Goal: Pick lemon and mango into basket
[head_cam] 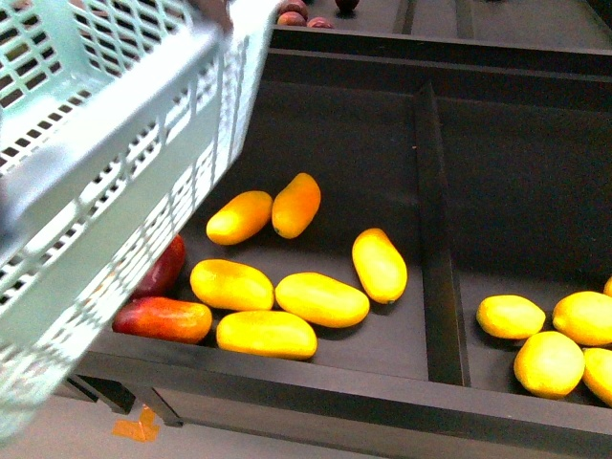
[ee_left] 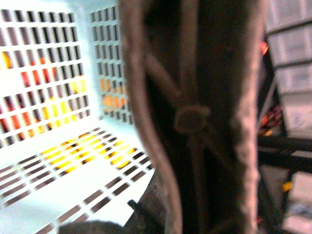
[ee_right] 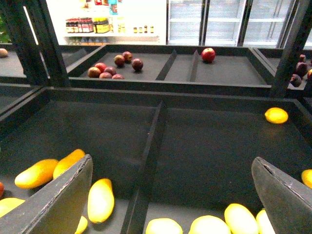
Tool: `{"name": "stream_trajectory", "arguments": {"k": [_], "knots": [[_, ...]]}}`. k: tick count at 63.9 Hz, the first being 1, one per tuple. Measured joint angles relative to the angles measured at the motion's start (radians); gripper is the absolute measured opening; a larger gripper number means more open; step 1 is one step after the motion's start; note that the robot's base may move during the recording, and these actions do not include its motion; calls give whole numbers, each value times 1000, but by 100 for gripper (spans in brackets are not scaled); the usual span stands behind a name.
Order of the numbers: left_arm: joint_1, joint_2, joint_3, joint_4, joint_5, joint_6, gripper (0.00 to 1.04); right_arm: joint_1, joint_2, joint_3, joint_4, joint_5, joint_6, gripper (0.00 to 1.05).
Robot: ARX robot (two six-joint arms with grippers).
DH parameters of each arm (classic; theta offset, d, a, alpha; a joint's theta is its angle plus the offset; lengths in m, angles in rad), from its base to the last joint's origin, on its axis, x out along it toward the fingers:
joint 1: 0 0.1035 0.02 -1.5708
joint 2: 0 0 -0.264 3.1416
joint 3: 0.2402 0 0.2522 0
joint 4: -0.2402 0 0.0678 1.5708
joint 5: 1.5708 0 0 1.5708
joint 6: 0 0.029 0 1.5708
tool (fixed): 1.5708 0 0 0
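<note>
My right gripper (ee_right: 171, 161) is spread wide, with nothing between its fingers. The lemons (ee_right: 209, 225) lie close beneath it. A mango (ee_right: 101, 200) lies past the divider (ee_right: 146, 161), toward my left arm. The basket (head_cam: 115, 143) hangs tilted over there. I cannot tell whether the left gripper clamps its brown handle (ee_left: 195, 117).

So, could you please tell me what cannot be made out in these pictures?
Basket contents: front view, blurred, cut off by the edges.
Left end effector grip: left wrist view, blurred brown handle covers it.
Red fruit: front view, partly behind the basket.
Rightmost lemons: front view, cut by the right edge.
</note>
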Motion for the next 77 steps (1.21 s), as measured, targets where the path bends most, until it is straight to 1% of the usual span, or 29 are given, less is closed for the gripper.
{"name": "stream_trajectory", "arguments": {"k": [5,13,21,24,34,41,58,59,60,61,62,63,64,66,69,76,77], "knots": [[-47,136,72,22,-12,165,5,0,0,0,0,3,0,96],[-110,248,155,35,1,211,5,0,0,0,0,3,0,96],[-187,328,245,35,103,211,5,0,0,0,0,3,0,96],[-231,354,280,35,158,198,5,0,0,0,0,3,0,96],[-335,370,313,45,256,141,5,0,0,0,0,3,0,96],[-349,359,297,73,282,117,5,0,0,0,0,3,0,96],[-344,344,290,76,254,117,5,0,0,0,0,3,0,96],[-344,344,290,75,254,116,5,4,5,2,-6,11,4,96],[-344,344,290,75,254,116,5,10,13,6,-22,40,22,96],[-344,344,290,75,254,116,5,30,36,29,-77,111,57,96],[-344,344,290,75,255,116,5,40,53,42,-111,129,68,96],[-344,344,289,76,256,116,5,52,97,69,-172,220,121,96],[-344,344,288,75,256,116,5,53,118,82,-200,249,145,96],[-343,344,288,76,256,115,5,31,202,121,-277,333,225,96],[-343,343,288,76,260,115,5,-30,276,143,-278,342,300,96],[-343,343,288,76,267,114,5,-193,382,174,-191,246,368,96],[-343,343,288,76,268,113,5,-227,407,180,-169,227,375,96]]}}
